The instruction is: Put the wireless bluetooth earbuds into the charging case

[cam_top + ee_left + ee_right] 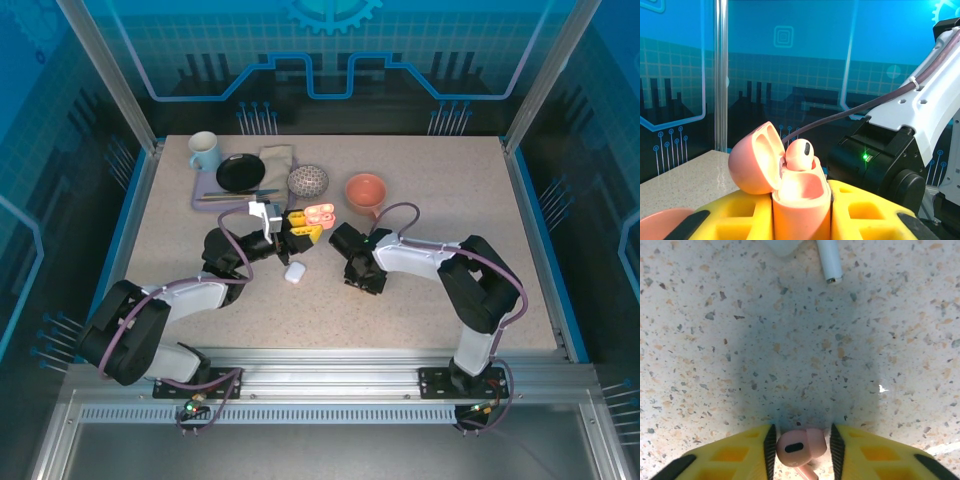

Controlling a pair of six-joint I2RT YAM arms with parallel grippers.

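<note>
Yellow fingers of the right gripper [802, 430] stand on either side of a salmon-pink earbud [800, 444], their black pads close against its rounded head. I cannot tell whether they pinch it or merely bracket it. The bud's head faces the speckled surface [715, 365], and its stem seems to run back between the fingers. Its long axis therefore lies roughly along the gripper's own. A little beyond the fingertips a white earbud [829, 260] lies on the surface. From above, a white case [294, 272] sits just left of this gripper.

Further out, the target lies to the far left: the salmon-pink charging case [318, 213], held up in the left gripper. The left gripper [801, 200] has its fingers clamped on the case's base. In the left wrist view the lid hangs open to the left and the mouth faces up. One seated earbud [800, 154] stands upright in the case, and the second socket shows empty in front of it.

The coming move likely turns on this offset. The right arm has to carry its bud far-left over the open mouth and tip the stem down into the free socket beside the seated one. The left arm need only hold steady.
</note>
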